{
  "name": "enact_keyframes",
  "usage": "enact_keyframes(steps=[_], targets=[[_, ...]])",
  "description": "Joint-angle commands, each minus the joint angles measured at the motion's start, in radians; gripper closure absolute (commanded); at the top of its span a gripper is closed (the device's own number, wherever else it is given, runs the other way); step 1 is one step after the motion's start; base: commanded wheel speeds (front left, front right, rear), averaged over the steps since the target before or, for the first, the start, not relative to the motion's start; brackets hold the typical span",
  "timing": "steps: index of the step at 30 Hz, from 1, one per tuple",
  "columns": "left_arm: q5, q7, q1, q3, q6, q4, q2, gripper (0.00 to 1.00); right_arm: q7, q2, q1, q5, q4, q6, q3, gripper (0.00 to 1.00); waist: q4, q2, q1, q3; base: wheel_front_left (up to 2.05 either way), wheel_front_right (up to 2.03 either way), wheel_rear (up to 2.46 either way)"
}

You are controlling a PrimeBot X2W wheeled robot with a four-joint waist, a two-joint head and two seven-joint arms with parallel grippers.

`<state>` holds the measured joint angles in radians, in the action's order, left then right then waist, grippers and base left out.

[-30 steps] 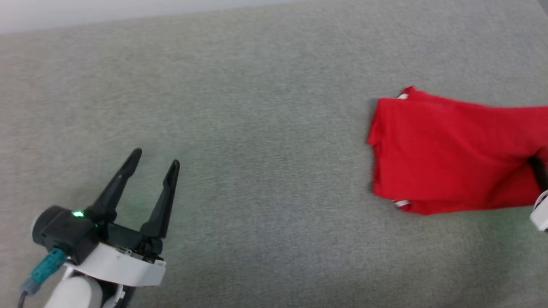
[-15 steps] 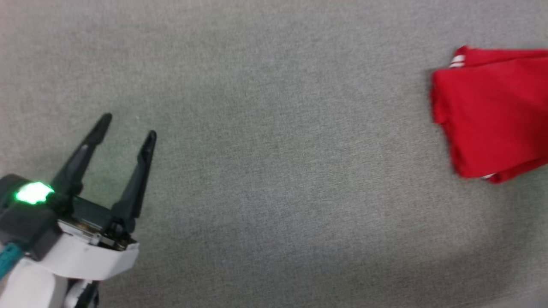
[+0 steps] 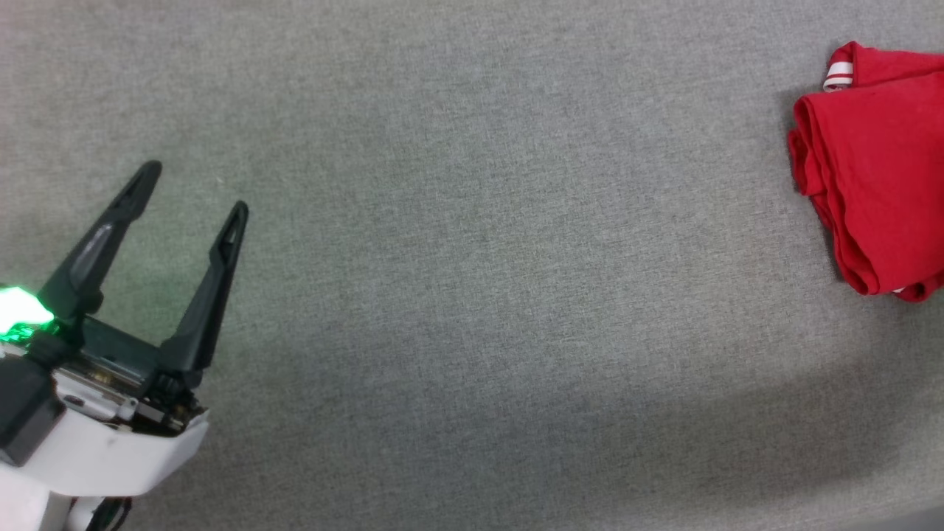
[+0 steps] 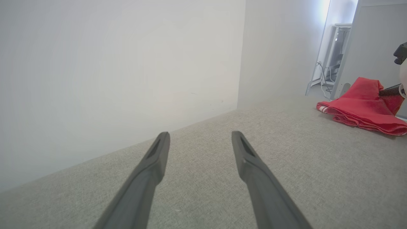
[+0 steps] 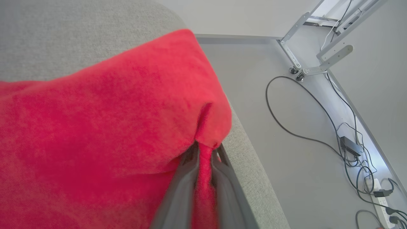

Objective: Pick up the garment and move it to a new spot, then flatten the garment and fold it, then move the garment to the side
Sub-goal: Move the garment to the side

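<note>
Folded garment (image 3: 870,169) is seen at right edge of worktop (image 3: 472,295), one fold pinched in closed R gripper (image 5: 206,152). L gripper (image 3: 195,188) is held wide open, empty, well apart. Cloth should be dragged low & slow so folds are kept.

Garment (image 3: 874,169) half beyond right edge

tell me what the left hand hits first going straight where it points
Likely the bare grey surface, then the white wall; depth is unclear. The garment lies well right of that line.
</note>
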<state>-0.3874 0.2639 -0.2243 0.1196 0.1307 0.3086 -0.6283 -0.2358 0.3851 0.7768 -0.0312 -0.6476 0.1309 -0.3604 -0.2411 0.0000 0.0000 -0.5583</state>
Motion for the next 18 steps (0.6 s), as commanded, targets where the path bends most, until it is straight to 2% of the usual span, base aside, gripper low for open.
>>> enact_keyframes(steps=[1,10,11,12,13,14,18], targets=[[0.0,-0.001,-0.009,-0.003,-0.001,0.006,-0.005,0.0,0.013,-0.008,0.019,0.012,-0.017,-0.001,-0.003,1.0,-0.002,0.0,0.0,-0.007,0.0,0.0,0.0],[-0.001,-0.001,-0.012,-0.002,-0.001,0.017,-0.025,0.0,0.053,-0.013,0.077,0.057,-0.146,-0.001,0.005,1.0,-0.004,0.0,0.0,-0.015,0.0,0.0,0.0],[-0.001,-0.001,-0.013,0.0,-0.001,0.017,-0.024,0.0,0.059,-0.011,0.083,0.061,-0.157,-0.001,0.004,0.94,-0.003,0.0,0.0,-0.014,0.0,0.0,0.0],[-0.001,-0.001,-0.014,0.001,-0.001,0.017,-0.021,0.0,0.068,-0.009,0.089,0.063,-0.166,-0.001,0.003,0.69,-0.002,0.0,0.0,-0.012,0.0,0.0,0.0],[-0.001,-0.001,-0.014,0.002,-0.001,0.014,-0.018,0.0,0.079,-0.003,0.093,0.068,-0.172,-0.001,0.002,0.5,-0.001,0.0,0.0,-0.009,0.0,0.0,0.0],[-0.002,-0.001,-0.014,0.002,-0.001,0.011,-0.014,0.0,0.087,0.002,0.097,0.069,-0.18,-0.001,-0.002,0.0,0.0,0.0,0.0,-0.004,0.0,0.0,0.0],[-0.002,-0.001,-0.017,-0.003,-0.001,-0.003,0.012,0.0,0.116,0.021,0.105,0.068,-0.201,-0.001,0.004,0.0,0.011,0.0,0.0,0.022,0.0,0.0,0.0]])
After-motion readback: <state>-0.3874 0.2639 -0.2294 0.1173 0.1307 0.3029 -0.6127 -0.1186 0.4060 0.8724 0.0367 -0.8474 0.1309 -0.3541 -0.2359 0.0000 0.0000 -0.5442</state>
